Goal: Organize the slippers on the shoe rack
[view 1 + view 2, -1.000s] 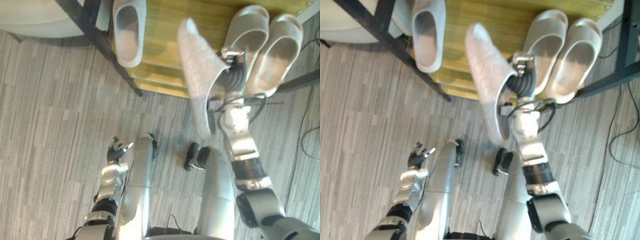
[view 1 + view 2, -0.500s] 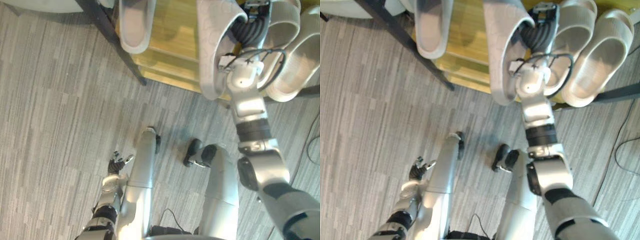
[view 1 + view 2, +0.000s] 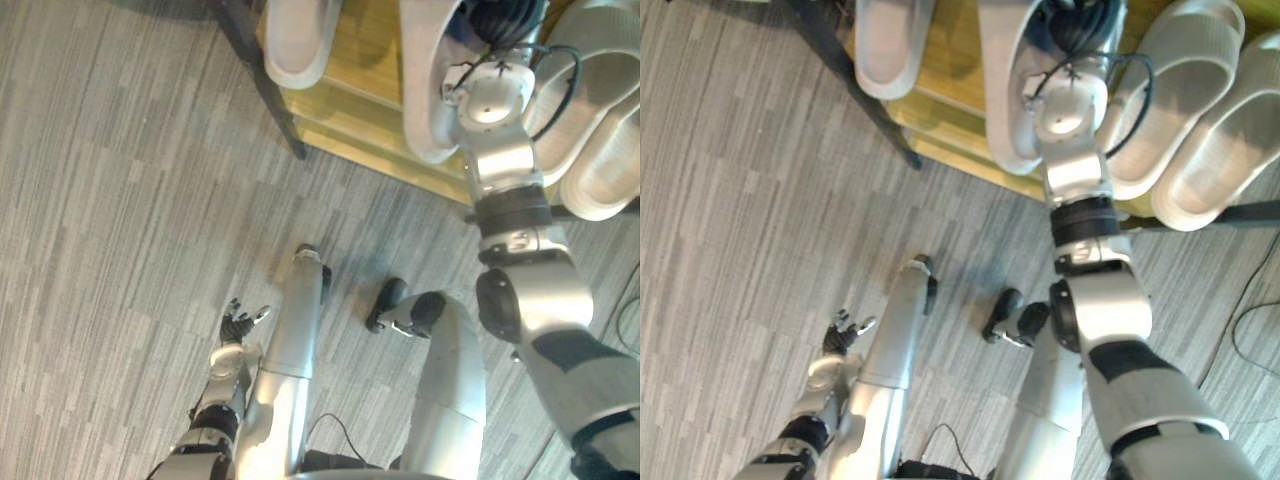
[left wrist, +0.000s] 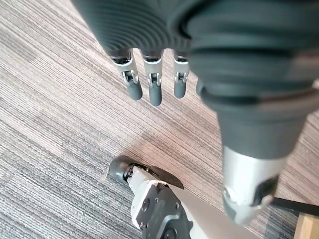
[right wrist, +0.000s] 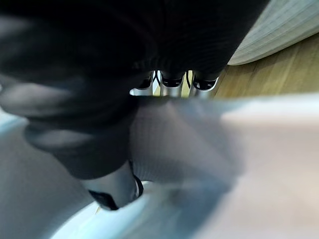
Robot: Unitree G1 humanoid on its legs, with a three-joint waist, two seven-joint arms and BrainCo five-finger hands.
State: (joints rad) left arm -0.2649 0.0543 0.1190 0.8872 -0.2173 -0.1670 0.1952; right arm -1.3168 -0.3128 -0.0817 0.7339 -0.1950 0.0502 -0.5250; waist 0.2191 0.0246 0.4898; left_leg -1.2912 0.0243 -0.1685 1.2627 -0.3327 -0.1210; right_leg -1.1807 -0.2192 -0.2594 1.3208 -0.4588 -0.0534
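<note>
The job looks almost done. The shoe rack [image 3: 368, 62] is at the far side, past the grey floor [image 3: 120, 200], and it has a yellow wood shelf. Three slippers lie on that shelf. One lone slipper [image 3: 890, 50] is at the left end, with its open heel end toward the robot. Two pale slippers [image 3: 1175, 90] lie side by side at the right end, touching each other. The fourth one, the grey slipper [image 3: 1005, 90], is in the robot's right hand [image 3: 1080, 22]. It hangs over the shelf in the gap between the lone slipper and the two pale ones, closer to the pair, with its near end sticking out past the front edge of the shelf. I cannot tell if it touches the wood yet. The right hand is closed on it: in the right wrist view the fingers [image 5: 172, 81] are tucked behind the slipper's top band and the thumb is on the other side, so it is a pinch. The left hand [image 3: 240, 325] is down low on the left, near the floor and far from the rack. Its fingers are straight and loose, and it holds nothing. I think what is left is small: put the grey slipper down flat beside the lone slipper so they make a pair, push it back so it does not poke out, and let go.
</note>
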